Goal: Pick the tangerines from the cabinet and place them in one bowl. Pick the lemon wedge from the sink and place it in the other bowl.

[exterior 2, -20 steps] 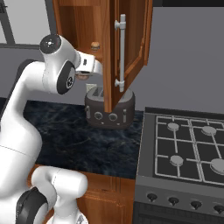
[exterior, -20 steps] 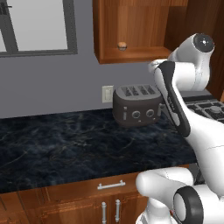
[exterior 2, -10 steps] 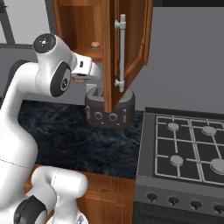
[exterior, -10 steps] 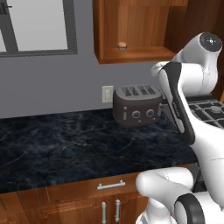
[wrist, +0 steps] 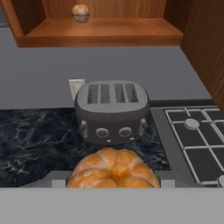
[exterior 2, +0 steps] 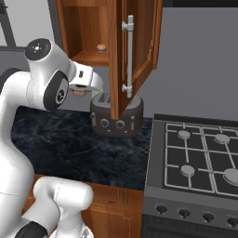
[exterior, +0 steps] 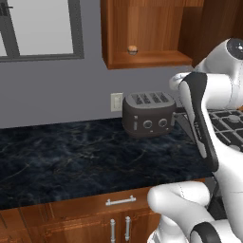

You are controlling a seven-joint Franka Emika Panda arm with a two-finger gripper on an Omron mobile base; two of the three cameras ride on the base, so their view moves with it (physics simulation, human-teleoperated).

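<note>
Tool (wrist: 113,186) gripping tangerine (wrist: 113,170), toaster (wrist: 112,111) beyond, no legible writing

Over the last second I have swung the white robot arm (exterior: 209,99) back from the reddish-brown wooden wall cabinet (exterior: 142,28). Its upper joint now sits farther right in the left base view and farther left in the right base view. The tool (exterior 2: 80,91), carrying a round orange tangerine (wrist: 113,170), has come away with it.
</note>
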